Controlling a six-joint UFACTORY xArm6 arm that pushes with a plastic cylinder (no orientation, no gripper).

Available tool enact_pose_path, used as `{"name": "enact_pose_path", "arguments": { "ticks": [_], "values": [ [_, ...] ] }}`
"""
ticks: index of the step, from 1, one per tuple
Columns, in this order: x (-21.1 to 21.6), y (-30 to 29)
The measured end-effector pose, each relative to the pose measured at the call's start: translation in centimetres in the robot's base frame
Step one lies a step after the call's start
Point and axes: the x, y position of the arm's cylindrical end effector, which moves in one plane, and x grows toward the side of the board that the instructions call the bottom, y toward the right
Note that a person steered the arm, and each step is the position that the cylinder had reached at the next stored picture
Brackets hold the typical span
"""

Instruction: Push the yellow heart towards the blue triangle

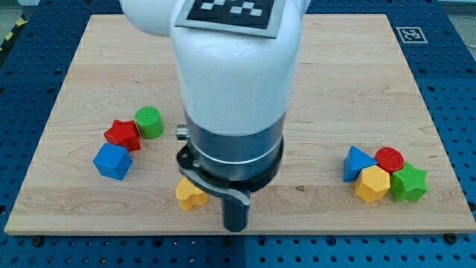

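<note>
The yellow heart point(191, 193) lies near the board's bottom edge, left of centre, partly covered by the arm's body. The blue triangle point(358, 164) lies far to the view's right, at the left end of a cluster of blocks. My tip point(236, 227) shows as a dark rod end just right of and slightly below the yellow heart, close to the board's bottom edge. A small gap seems to separate the tip from the heart; I cannot tell whether they touch.
A red circle point(389, 158), a yellow hexagon point(372, 184) and a green star point(408, 183) crowd the blue triangle. At the view's left sit a red star point(123, 135), a green cylinder point(149, 121) and a blue cube point(112, 161). The arm's white body hides the board's middle.
</note>
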Motion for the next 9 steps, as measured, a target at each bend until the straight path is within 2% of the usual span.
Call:
{"name": "enact_pose_path", "arguments": {
  "ticks": [1,2,6,9],
  "values": [
    [0.1,-8.1],
    [0.0,-12.1],
    [-2.9,-8.6],
    [-2.8,-0.1]
  ]
}}
